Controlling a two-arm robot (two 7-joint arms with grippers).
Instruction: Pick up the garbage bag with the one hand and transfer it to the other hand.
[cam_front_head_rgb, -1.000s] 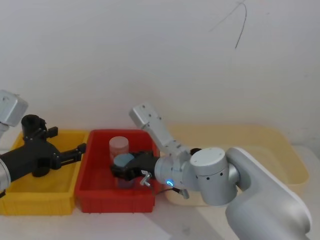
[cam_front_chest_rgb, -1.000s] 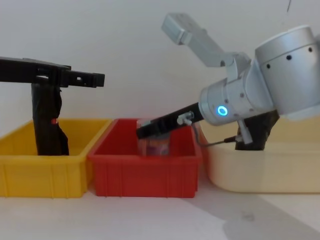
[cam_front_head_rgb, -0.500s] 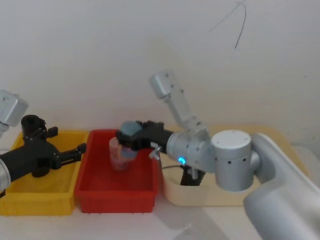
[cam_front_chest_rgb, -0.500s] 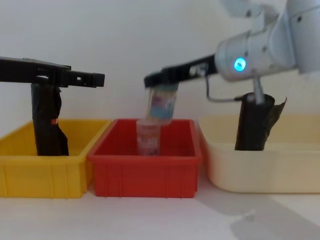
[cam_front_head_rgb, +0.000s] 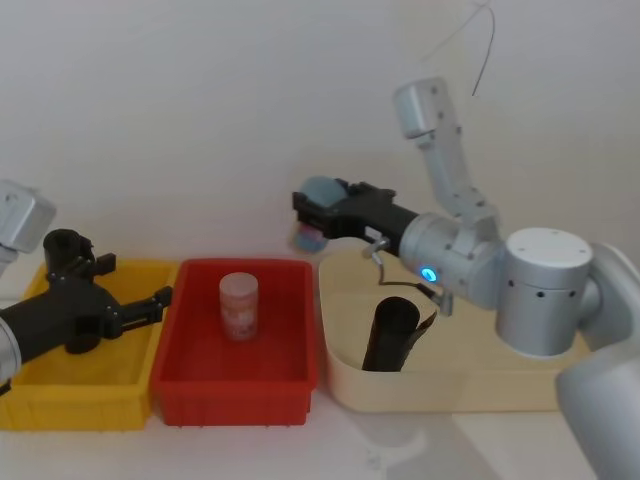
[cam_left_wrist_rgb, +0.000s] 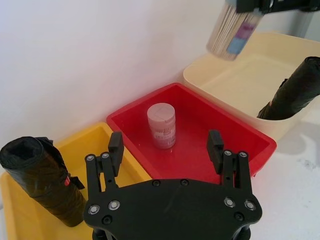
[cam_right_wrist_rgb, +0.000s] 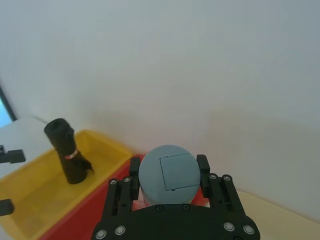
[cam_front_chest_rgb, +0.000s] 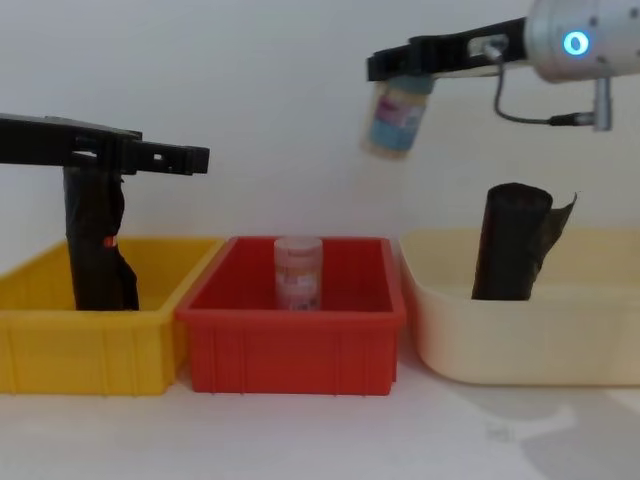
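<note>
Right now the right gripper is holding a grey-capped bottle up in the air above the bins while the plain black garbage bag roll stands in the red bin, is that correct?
Not quite. The garbage bag stands in the cream tub, not the red bin, as the chest view shows. The red bin holds a pink-capped bottle. The rest holds: the right gripper holds the grey-capped bottle up in the air.

A plain white wall (cam_front_head_rgb: 200, 120) rises behind a white tabletop (cam_front_chest_rgb: 300, 435) (a thin dark crack (cam_front_head_rgb: 484, 45) marks the wall).
</note>
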